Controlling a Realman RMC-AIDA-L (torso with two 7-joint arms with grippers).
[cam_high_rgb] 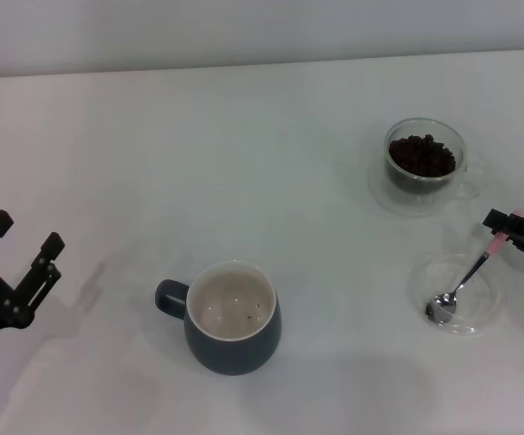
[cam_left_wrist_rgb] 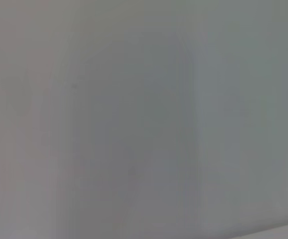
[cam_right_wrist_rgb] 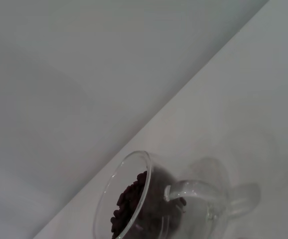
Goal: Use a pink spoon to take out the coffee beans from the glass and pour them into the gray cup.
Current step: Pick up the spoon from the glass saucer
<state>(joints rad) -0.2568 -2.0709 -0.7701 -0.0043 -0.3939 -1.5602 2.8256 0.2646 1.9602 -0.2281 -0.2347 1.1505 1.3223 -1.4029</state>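
On the right of the tabletop (cam_high_rgb: 271, 181) I see the pink spoon (cam_high_rgb: 466, 281) lying aslant, bowl in the clear saucer (cam_high_rgb: 425, 272) toward me, pink handle pointing away-right into my right gripper (cam_high_rgb: 502, 237), which is still closing on it. Left gripper (cam_high_rgb: 26, 234) hangs spread, holding nothing.

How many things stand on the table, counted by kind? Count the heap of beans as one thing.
Cups: 2, the gray cup and the glass.
Spoons: 1, the pink spoon.
Saucers: 1, the clear saucer under the spoon.
Bean heaps: 1, the coffee beans in the glass.
Total: 5.
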